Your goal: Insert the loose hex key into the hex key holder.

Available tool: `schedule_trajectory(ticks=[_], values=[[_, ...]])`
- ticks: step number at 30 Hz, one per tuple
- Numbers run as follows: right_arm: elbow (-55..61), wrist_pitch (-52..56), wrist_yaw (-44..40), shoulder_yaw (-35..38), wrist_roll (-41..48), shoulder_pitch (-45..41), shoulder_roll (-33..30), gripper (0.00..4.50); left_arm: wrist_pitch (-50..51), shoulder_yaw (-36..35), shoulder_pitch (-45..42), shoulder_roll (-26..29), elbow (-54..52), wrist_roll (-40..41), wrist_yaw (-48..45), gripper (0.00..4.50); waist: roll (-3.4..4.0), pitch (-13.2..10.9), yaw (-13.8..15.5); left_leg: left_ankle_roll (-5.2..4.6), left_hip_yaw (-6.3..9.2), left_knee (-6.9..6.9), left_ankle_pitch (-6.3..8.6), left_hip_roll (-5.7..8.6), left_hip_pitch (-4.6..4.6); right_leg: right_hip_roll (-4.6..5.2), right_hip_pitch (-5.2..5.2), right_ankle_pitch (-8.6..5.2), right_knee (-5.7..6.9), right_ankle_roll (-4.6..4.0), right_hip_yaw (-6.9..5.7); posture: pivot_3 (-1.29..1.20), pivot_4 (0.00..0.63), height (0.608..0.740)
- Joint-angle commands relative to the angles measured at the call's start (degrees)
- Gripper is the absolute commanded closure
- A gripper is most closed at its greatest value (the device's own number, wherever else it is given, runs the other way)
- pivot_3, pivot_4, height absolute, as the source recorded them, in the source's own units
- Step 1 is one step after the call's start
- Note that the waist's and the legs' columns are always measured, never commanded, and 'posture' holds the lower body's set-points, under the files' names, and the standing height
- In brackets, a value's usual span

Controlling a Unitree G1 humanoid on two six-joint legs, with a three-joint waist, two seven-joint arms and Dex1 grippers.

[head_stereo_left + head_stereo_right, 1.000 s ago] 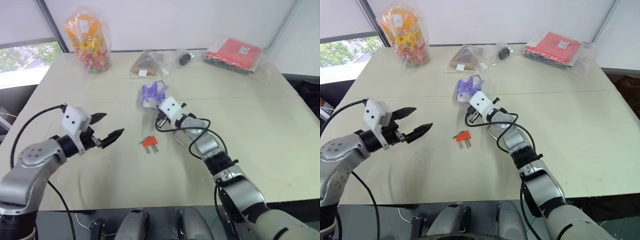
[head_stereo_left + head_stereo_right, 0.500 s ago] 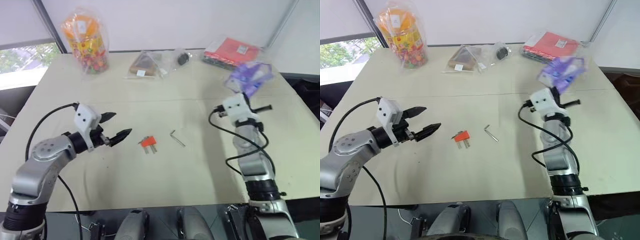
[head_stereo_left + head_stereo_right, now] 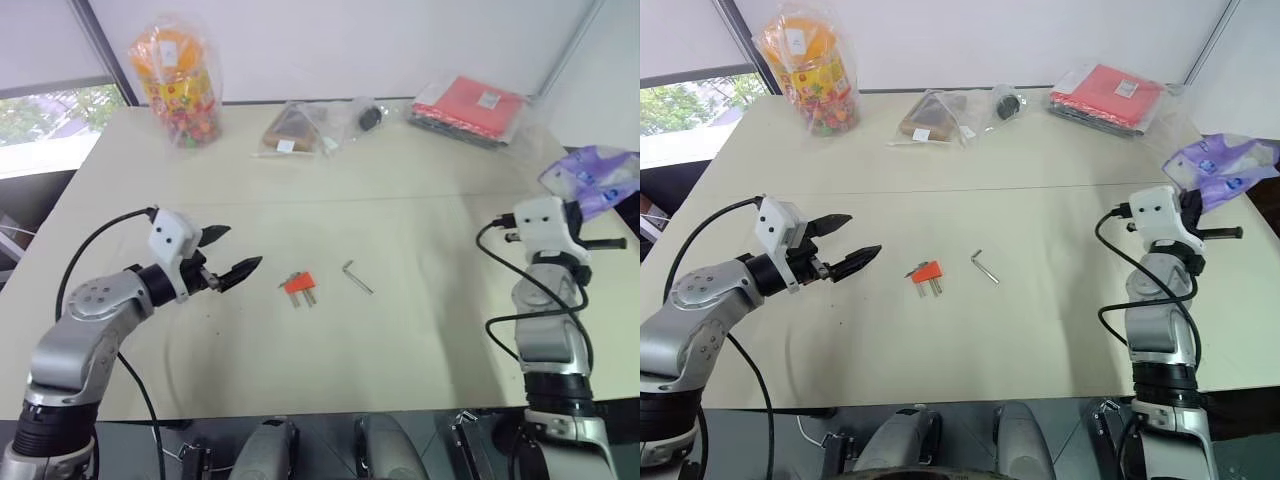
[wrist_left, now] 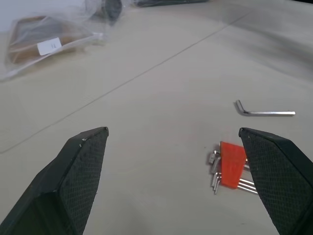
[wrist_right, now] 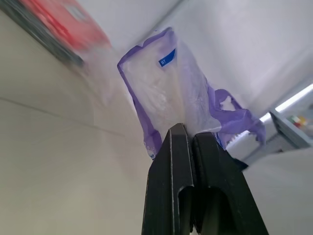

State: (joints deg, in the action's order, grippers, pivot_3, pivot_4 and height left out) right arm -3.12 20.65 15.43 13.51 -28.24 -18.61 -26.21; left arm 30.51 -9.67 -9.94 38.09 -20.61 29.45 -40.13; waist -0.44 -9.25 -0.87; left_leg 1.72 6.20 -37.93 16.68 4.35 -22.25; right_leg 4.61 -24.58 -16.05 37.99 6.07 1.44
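The loose hex key [image 3: 356, 277], a thin L-shaped grey rod, lies flat near the table's middle. Just left of it lies the hex key holder [image 3: 298, 285], a small orange-red block with short grey keys sticking out. My left gripper [image 3: 243, 246] hovers open to the left of the holder, pointing at it; in the left wrist view its right finger partly hides the holder [image 4: 232, 159], and the key [image 4: 264, 111] lies beyond that finger's tip. My right gripper [image 5: 188, 132] is raised at the table's right edge, shut on a crumpled purple plastic bag [image 3: 1220, 165].
Along the far edge of the table [image 3: 450, 330] stand an orange snack bag [image 3: 178, 80], a brown packet in clear plastic [image 3: 292, 130], a small black item in plastic [image 3: 370, 118] and a flat red packet [image 3: 470, 105].
My right arm has swung from the table's middle out to the right edge, carrying the purple bag, which leaves the hex key in plain sight. The left gripper has stayed about where it was.
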Motion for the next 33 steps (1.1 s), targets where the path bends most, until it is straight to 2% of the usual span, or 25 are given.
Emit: schedule_trajectory(ticks=[1, 7, 8, 10, 16, 17, 22, 26, 29, 31, 33], values=[[-2.8, -0.1, -0.5, 2.3, 1.9, -1.3, -2.6, 4.48, -1.8, -0.2, -1.1, 0.1, 0.3, -0.4, -0.9, 0.00, 0.00, 0.0, 0.0, 0.00, -0.01, 0.00, 0.00, 0.00, 0.00, 0.00, 0.01, 0.00, 0.00, 0.00, 0.00, 0.00, 0.150, 0.740], [-5.7, 3.6, -2.9, 4.6, 6.3, -1.6, -3.0, 4.48, -2.6, 0.3, -1.7, -0.2, 1.2, -1.3, -1.4, 0.00, 0.00, 0.0, -0.1, 0.00, -0.01, 0.00, 0.00, -0.01, 0.01, 0.00, 0.01, 0.00, 0.00, 0.00, 0.00, 0.00, 0.150, 0.740], [-5.7, 4.3, -3.3, 4.8, 6.8, -1.5, -3.0, 4.24, -2.5, 0.5, -1.7, -0.4, 1.1, -1.3, -1.3, 0.00, 0.00, 0.0, -0.1, 0.00, -0.01, 0.00, 0.00, -0.01, 0.01, 0.00, 0.01, 0.00, 0.00, 0.00, 0.01, 0.00, 0.150, 0.740], [-5.3, 5.7, -3.8, 5.4, 8.1, -1.5, -2.7, 3.61, -2.3, 0.6, -1.7, -0.6, 0.8, -1.4, -1.3, 0.00, 0.01, 0.0, -0.1, -0.01, -0.01, 0.00, 0.00, -0.01, 0.01, 0.00, 0.01, 0.00, 0.00, 0.00, 0.01, 0.00, 0.150, 0.740], [-0.4, 5.6, -5.9, 4.5, 9.3, 0.5, -3.4, 0.46, -2.7, 0.9, -2.2, -0.8, 1.6, -1.6, -1.8, 0.00, 0.01, 0.0, 0.0, -0.01, 0.00, 0.00, 0.00, -0.01, 0.01, 0.01, 0.02, 0.00, 0.00, 0.00, 0.02, 0.00, 0.150, 0.740], [0.8, 6.0, -6.4, 4.5, 9.6, 0.7, -3.3, 0.05, -2.9, 1.0, -2.3, -0.9, 1.8, -1.7, -1.9, 0.00, 0.01, 0.0, 0.0, -0.01, 0.00, 0.00, 0.00, -0.01, 0.01, 0.00, 0.02, 0.00, 0.00, 0.00, 0.02, 0.00, 0.150, 0.740], [8.6, 6.7, -9.5, 3.9, 10.6, 0.3, -2.9, 0.05, -3.1, 1.1, -2.8, -0.9, 2.5, -1.7, -2.4, 0.00, 0.02, 0.0, 0.0, -0.01, 0.00, -0.01, 0.00, -0.01, 0.01, 0.00, 0.02, 0.00, 0.01, 0.00, 0.01, 0.00, 0.150, 0.740], [13.5, 3.7, -15.7, 1.9, 16.8, -2.5, -0.6, 0.05, -2.9, 1.5, -3.3, -1.1, 2.5, -1.6, -2.2, 0.00, 0.01, 0.0, -0.2, -0.01, 0.00, -0.01, 0.00, -0.01, 0.01, -0.01, 0.02, 0.00, 0.00, 0.00, 0.01, 0.00, 0.150, 0.740], [15.0, 2.1, -27.2, -1.7, 25.6, -3.3, 0.6, 0.05, -2.4, 1.8, -3.8, -1.5, 2.0, -1.3, -1.8, 0.00, 0.01, 0.0, -0.2, -0.01, 0.01, -0.01, 0.00, -0.03, 0.02, -0.03, 0.02, 0.00, 0.01, 0.00, 0.00, 0.00, 0.150, 0.740], [14.7, 1.2, -40.1, -5.8, 31.6, -3.5, -2.1, 0.05, -1.8, 1.8, -4.1, -1.6, 1.7, -1.0, -1.6, 0.00, 0.01, 0.0, -0.1, -0.10, 0.02, -0.02, 0.05, -0.03, 0.02, -0.02, 0.04, 0.00, 0.00, 0.00, -0.01, 0.00, 0.150, 0.740], [13.4, 0.5, -47.5, -8.0, 34.5, -4.1, -4.6, 0.05, -1.4, 1.8, -4.4, -1.7, 1.7, -0.9, -1.7, 0.00, 0.01, 0.0, 0.1, -0.21, 0.02, -0.05, 0.12, -0.02, 0.02, -0.01, 0.06, 0.00, -0.01, 0.01, -0.04, 0.00, 0.150, 0.740]])
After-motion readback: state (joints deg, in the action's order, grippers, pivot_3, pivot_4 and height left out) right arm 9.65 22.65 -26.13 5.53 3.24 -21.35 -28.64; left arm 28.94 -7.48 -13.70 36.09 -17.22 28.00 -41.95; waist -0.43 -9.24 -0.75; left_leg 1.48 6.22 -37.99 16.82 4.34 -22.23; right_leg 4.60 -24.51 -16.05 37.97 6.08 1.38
